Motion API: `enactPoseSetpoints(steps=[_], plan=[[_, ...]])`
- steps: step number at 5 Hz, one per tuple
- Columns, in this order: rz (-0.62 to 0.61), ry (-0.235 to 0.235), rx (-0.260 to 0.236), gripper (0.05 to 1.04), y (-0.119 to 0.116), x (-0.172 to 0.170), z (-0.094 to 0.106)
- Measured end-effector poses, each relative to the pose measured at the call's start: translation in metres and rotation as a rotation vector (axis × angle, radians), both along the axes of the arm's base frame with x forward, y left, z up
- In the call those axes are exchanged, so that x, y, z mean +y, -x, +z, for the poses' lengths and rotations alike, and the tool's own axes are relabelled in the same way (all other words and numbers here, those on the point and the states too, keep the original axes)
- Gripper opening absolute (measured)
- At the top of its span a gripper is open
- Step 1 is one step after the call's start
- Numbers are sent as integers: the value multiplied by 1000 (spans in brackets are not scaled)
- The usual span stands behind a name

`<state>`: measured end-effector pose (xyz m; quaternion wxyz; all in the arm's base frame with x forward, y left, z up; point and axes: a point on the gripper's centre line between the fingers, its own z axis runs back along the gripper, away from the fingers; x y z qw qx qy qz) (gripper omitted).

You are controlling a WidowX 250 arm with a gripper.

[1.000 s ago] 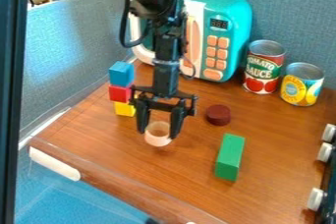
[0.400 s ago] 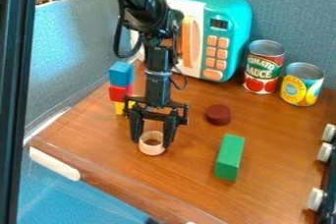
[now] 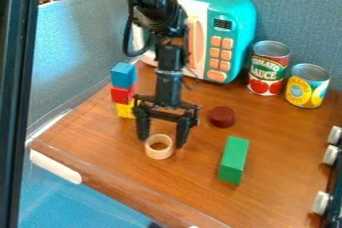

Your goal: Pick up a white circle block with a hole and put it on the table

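Fingers (image 3: 182, 133) stand parted and empty, one to each side of the white ring block (image 3: 159, 155), which sits on the tabletop (image 3: 194, 184), hole upward. It lies between the tips, slightly toward the camera; whether either touches it, I cannot tell. Placement looks done, so a straight rise should clear its wall without dragging it.

The pale circle block (image 3: 159, 155), its 1 round hole facing up, lies flat on the brown table (image 3: 194, 177).
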<state>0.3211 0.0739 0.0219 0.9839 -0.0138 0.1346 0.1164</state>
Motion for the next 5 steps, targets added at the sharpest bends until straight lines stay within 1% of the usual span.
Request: enactPoseSetpoints(steps=[1, 2, 3, 4, 5], plan=[[-51, -56, -60, 1001, -9, -12, 31], [-114, -123, -124, 1001, -14, -25, 60], [-162, -136, -161, 1001, -16, -38, 73], [-192, -81, -163, 1001, -13, -46, 66], [-169, -78, -156, 1001, -9, -45, 59]])
